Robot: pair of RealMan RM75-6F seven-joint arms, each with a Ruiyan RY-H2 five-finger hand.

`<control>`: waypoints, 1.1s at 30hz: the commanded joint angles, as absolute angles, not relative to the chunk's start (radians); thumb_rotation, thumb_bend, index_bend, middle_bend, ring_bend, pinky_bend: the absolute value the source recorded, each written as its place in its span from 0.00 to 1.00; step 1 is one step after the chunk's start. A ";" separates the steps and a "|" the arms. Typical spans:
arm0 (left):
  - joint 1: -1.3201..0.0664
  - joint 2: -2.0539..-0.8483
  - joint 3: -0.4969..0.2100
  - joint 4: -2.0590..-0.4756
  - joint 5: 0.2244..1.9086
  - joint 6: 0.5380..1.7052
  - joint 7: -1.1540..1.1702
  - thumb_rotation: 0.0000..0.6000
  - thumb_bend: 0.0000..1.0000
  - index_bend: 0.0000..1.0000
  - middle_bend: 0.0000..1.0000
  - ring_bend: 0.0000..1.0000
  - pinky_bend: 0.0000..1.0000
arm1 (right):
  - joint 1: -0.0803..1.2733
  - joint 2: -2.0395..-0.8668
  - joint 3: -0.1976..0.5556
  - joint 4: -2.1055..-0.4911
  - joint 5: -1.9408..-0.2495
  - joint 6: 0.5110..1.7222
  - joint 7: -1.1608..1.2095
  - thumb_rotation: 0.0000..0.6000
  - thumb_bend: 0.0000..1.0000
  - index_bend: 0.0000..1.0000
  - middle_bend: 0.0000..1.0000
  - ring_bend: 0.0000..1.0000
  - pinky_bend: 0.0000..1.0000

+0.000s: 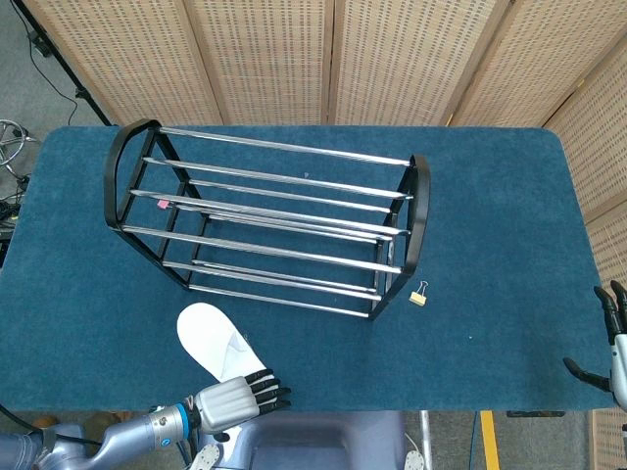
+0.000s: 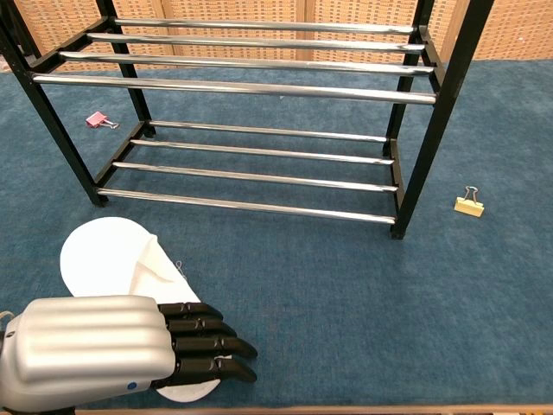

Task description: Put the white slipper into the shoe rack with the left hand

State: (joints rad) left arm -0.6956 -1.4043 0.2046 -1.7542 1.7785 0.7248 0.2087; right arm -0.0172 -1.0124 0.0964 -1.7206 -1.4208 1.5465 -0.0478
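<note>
The white slipper lies flat on the blue table, in front of the left part of the black and chrome shoe rack. My left hand hovers at the table's near edge over the slipper's near end. Its dark fingers are stretched out flat and hold nothing, and they hide that end of the slipper. My right hand shows at the far right edge of the head view, off the table, fingers spread and empty.
A yellow binder clip lies by the rack's right foot. A pink clip lies under the rack's left end. The rack's shelves carry nothing. Wicker screens stand behind the table.
</note>
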 commanded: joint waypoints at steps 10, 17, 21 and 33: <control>-0.704 -1.368 0.265 -1.755 1.821 0.765 0.167 1.00 0.00 0.02 0.00 0.00 0.04 | -0.017 -1.013 0.096 -1.722 -1.422 1.547 -0.051 1.00 0.00 0.00 0.00 0.00 0.00; -0.702 -1.317 0.328 -1.747 1.872 0.808 0.123 1.00 0.00 0.02 0.00 0.01 0.04 | -0.015 -1.016 0.095 -1.723 -1.420 1.543 -0.056 1.00 0.00 0.00 0.00 0.00 0.00; -0.699 -1.296 0.358 -1.741 1.910 0.849 0.092 1.00 0.00 0.02 0.00 0.01 0.04 | -0.015 -1.017 0.094 -1.725 -1.420 1.543 -0.062 1.00 0.00 0.00 0.00 0.00 0.00; -0.689 -1.223 0.455 -1.693 2.018 0.959 0.007 1.00 0.00 0.03 0.00 0.02 0.04 | -0.014 -1.017 0.094 -1.726 -1.418 1.541 -0.063 1.00 0.00 0.00 0.00 0.00 0.00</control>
State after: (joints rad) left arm -0.6924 -1.2263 0.4512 -1.6988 2.0067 0.9404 0.0187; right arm -0.0139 -1.0175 0.0944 -1.7265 -1.4183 1.5406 -0.0629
